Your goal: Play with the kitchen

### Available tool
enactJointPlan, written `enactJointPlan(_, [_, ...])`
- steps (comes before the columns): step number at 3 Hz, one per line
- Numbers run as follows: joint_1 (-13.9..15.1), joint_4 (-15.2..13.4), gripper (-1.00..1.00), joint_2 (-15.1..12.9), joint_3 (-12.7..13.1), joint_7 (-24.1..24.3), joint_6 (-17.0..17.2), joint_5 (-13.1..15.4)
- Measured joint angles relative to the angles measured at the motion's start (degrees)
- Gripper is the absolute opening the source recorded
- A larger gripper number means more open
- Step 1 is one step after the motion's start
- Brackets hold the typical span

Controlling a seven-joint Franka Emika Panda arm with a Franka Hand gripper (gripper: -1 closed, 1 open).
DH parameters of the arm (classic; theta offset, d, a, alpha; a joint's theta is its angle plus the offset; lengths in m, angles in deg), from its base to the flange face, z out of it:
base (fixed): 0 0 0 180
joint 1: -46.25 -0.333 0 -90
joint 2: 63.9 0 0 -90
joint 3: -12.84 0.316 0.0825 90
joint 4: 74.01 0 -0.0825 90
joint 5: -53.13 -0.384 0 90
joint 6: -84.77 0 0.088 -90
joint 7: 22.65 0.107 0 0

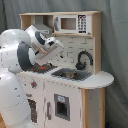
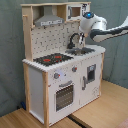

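— What stands at the left side in the second exterior view?

— The kitchen [image 2: 62, 65] stands there on a wooden table [image 2: 107, 107]. At its top left is the grey hood [image 2: 49, 21]. Below the hood lies the black and red stovetop [image 2: 52, 59], and under the stovetop is the oven door [image 2: 64, 96] with a window.

— And more to the right?

— The black faucet [image 2: 75, 39] curves above the sink [image 2: 81, 51]. Above them, at the top of the kitchen, is the microwave shelf [image 2: 75, 11]. The white arm [image 2: 112, 32] comes in from the second exterior view's right, and its gripper [image 2: 80, 40] is over the sink, close to the faucet.

— How are the fingers?

— I cannot tell. They are dark, and they merge with the faucet.

— What does the first exterior view show?

— The arm [image 1: 17, 55] fills the first exterior view's left. The gripper [image 1: 42, 61] points down above the bench, between the stovetop [image 1: 37, 69] and the sink [image 1: 70, 74]. The faucet [image 1: 84, 59] is to the right of the gripper, apart from it. The kitchen [image 1: 75, 75] takes the middle and the right, with the microwave [image 1: 71, 23] on top.
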Motion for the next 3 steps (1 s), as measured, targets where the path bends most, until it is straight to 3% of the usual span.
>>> enactJointPlan(2, [0.0,0.0,1.0,-0.3,-4.3,-7.4,7.8,-4.4])
enactJointPlan(3, [0.0,0.3,1.0,-6.0,-3.7,-7.3,7.8,-4.8])
